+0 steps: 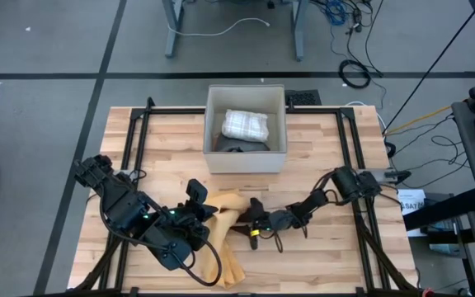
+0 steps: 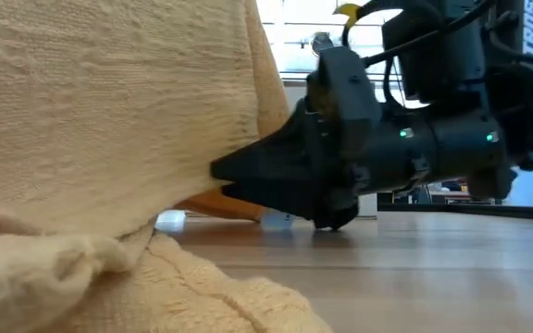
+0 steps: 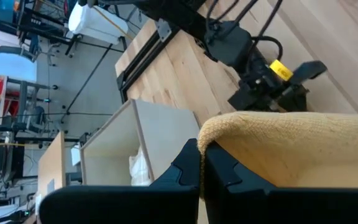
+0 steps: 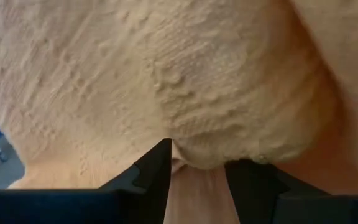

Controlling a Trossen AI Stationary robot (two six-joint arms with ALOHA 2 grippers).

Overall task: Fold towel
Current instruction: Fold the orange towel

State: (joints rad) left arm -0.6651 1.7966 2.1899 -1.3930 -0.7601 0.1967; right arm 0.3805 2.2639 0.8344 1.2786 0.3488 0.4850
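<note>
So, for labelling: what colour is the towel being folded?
Pale yellow-tan towel, clearest in the right wrist view.

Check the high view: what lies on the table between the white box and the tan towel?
Nothing: in the high view, bare wood separates the white box from the tan towel. The left gripper and right gripper flank the towel's top.

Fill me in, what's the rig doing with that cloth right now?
Both arms are working a tan towel at the near edge of the wooden table. The left gripper is shut on a towel edge, holding it up off the table. The right gripper is pushed against the bunched towel with its fingers apart and a fold of cloth between them. The towel is crumpled, not yet folded. Behind it, a white box holds a folded light-coloured cloth.
</note>
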